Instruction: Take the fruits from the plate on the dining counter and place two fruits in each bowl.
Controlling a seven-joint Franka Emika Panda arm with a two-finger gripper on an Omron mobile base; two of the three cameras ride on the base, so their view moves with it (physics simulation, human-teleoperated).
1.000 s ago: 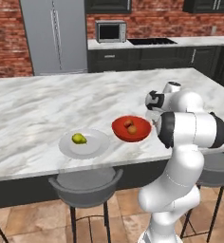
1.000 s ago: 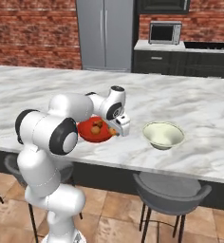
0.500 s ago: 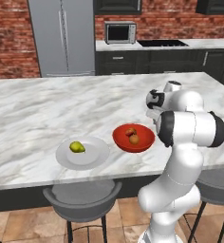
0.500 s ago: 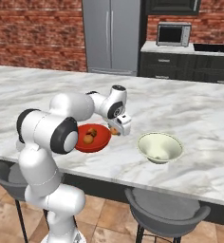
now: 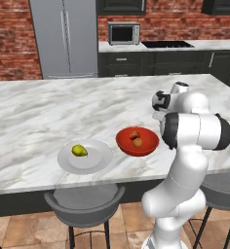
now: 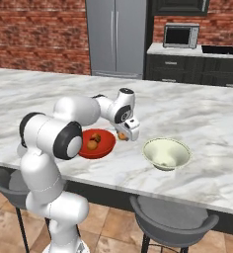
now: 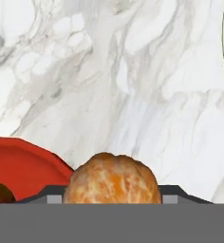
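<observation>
**A:** The jaws (image 6: 122,135) were clamped on an orange fruit (image 7: 112,178), carried just above the desk (image 5: 34,112) in the gap between the red bowl (image 6: 107,144) and the pale bowl (image 6: 167,153).

**B:** And the red bowl already had its share, two orange-brown fruits (image 5: 135,139) sitting inside, so this one looked bound for the pale bowl on the right.

**A:** That seemed the reason it was held there, yes. In the hand view the red rim lay at the left and a sliver of pale rim at the far upper right, with bare marble between.

**B:** What was on the plate (image 5: 98,160)?

**A:** One yellow-green fruit (image 5: 79,151), resting left of centre, with the plate just left of the red bowl near the desk's front edge.

**B:** The pale bowl appeared empty, then.

**A:** From the right base view it did, so by that reckoning the task was about halfway, with the carried orange and the yellow-green one both owed to it.
</observation>
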